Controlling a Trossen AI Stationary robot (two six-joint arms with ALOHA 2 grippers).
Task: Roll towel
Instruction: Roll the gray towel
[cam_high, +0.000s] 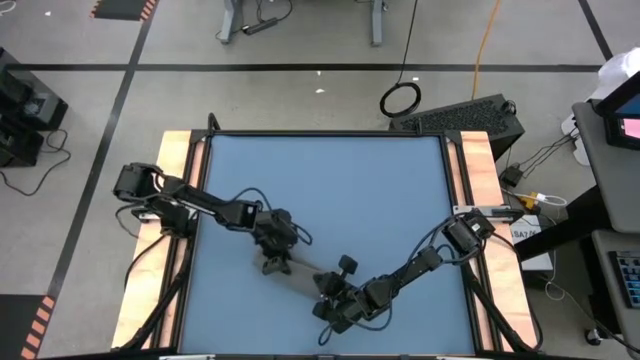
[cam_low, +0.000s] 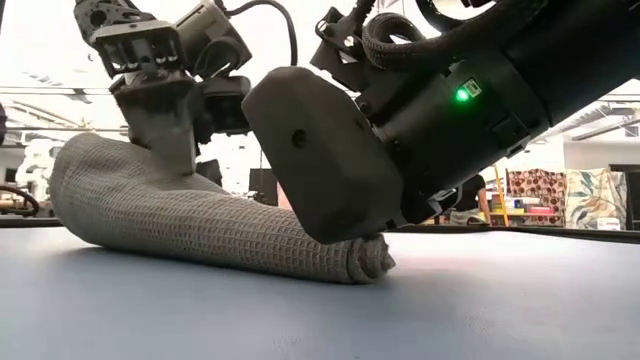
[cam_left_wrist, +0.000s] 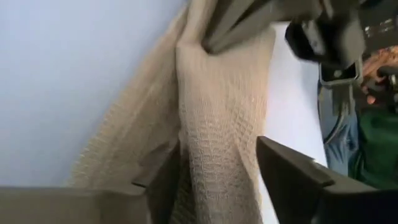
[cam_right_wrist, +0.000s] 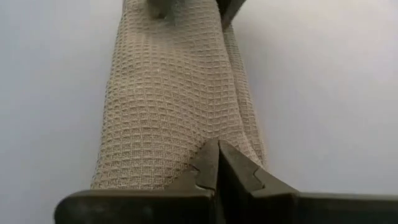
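Observation:
The towel (cam_low: 200, 220) is a grey-beige waffle-weave cloth. It lies as a long roll on the blue tabletop (cam_high: 330, 190), slanting between my two grippers (cam_high: 305, 272). My left gripper (cam_left_wrist: 214, 162) is open over the roll's left, far end (cam_low: 110, 180), one finger on each side of it. My right gripper (cam_right_wrist: 217, 149) is shut and sits on the roll's near, right end (cam_low: 365, 258). No white tag shows. My left gripper comes down on the roll's far end from above, its fingers astride the roll. One finger (cam_left_wrist: 163, 180) lies against the side of the roll (cam_left_wrist: 193, 168). The other finger (cam_left_wrist: 292, 174) stands apart from it. The roll lies on the table. My right gripper presses its shut fingertips (cam_right_wrist: 208, 165) on top of the roll near its right end (cam_right_wrist: 186, 143). It slants down from the table's near right side, and the fingers point along the roll. The roll lies flat on the table under them.
Wooden side boards run along the table's left edge (cam_high: 175, 170) and right edge (cam_high: 480, 170). Bare blue surface lies on the far side of the roll. In the low view the right arm's body (cam_low: 330, 170) stands in front of the roll's right end.

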